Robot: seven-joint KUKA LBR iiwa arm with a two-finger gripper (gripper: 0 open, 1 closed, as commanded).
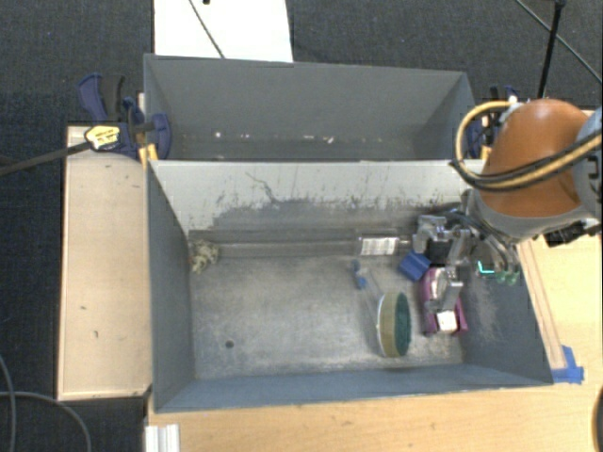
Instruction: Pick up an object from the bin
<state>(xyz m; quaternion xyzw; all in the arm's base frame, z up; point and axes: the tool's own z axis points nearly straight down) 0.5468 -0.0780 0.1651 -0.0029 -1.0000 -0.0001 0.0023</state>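
My gripper (450, 255) hangs at the bin's right side, just under the orange-covered wrist. Directly below it lies a purple object (435, 299) with a white end, near the right wall. A blue piece (412, 267) lies at the gripper's left edge. Left of the purple object, a round green and cream disc (393, 325) stands on its edge near the front wall. I see nothing held in the gripper.
A small silver-white piece (379, 246) lies by the back wall, and a tiny blue bit (358, 278) lies just in front of it. A small tan thing (199, 255) sits at the far left. The arm comes in over the right rim.
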